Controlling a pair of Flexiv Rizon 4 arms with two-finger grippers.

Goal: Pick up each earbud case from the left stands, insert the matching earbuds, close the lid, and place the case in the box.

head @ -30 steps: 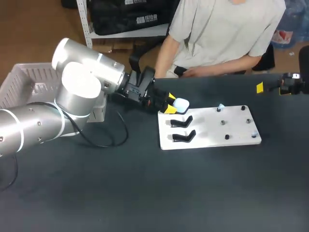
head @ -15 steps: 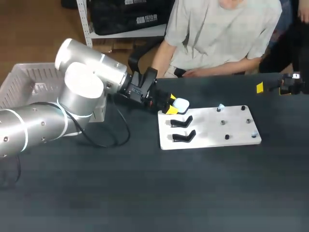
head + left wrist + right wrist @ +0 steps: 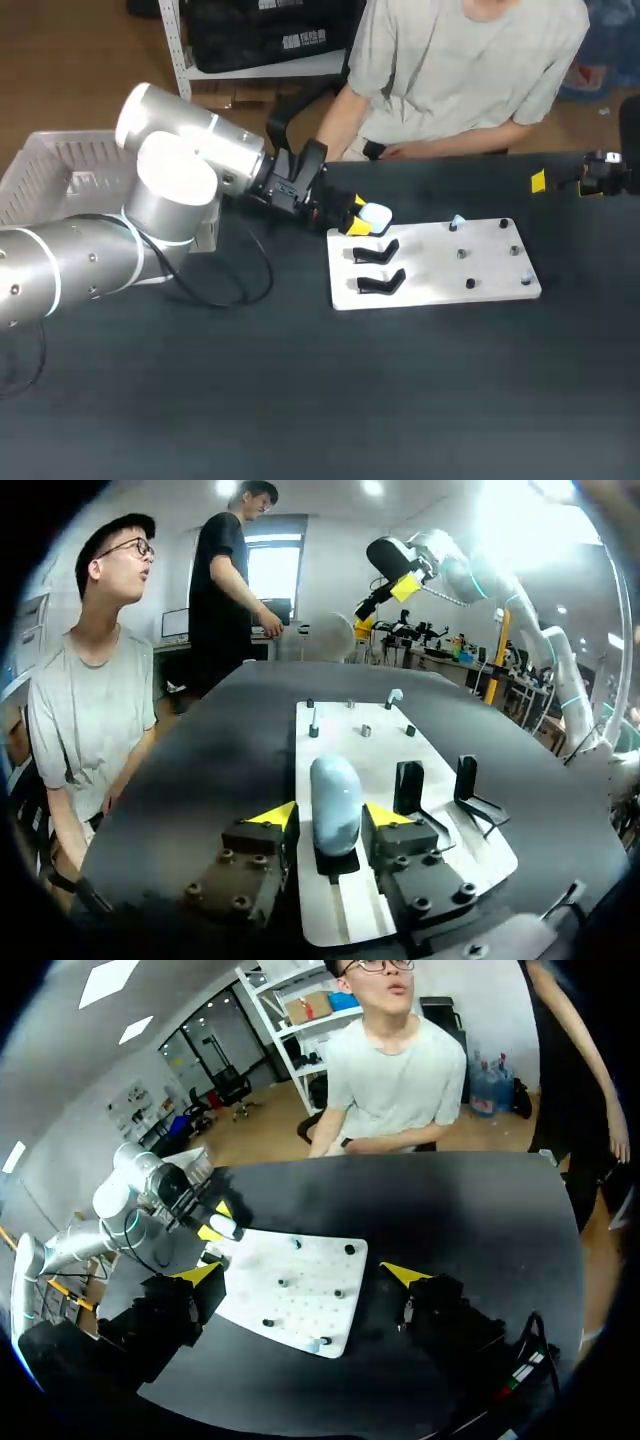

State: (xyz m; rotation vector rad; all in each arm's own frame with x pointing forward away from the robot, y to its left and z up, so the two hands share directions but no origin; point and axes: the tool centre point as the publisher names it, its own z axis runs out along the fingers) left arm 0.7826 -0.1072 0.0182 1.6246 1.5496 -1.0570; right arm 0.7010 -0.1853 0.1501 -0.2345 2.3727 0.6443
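The left arm's upper joints have been shifted slightly toward the far side of the table (image 3: 300, 400) over the last second, while the left hand (image 3: 356, 216) has been kept at the same spot at the far-left corner of the white board (image 3: 440, 285). The right hand (image 3: 565, 184) has not been moved.

The stand carrying the earbud case (image 3: 375, 214) is almost wholly hidden: in the left wrist view only a dark sliver is seen beneath the case (image 3: 335, 802), inside the left hand (image 3: 330, 815). Whether that hand is clamped on the case or merely set around it cannot be told; one side looks to be in contact, and a thin dark line is seen at the other. The right hand is cut off at the table's right edge in the head view; in its own view its yellow tips are held wide apart (image 3: 302, 1273) with nothing between them. The box (image 3: 60, 160) is partly covered by the left arm. The earbuds on the board's pegs (image 3: 456, 221) are too small to be made out in detail.

The case is a smooth, pale blue, rounded oblong, laid lengthwise along the hand's axis. No lid seam can be made out. Two empty black stands (image 3: 378, 251) (image 3: 380, 283) are seen just beside it on the board
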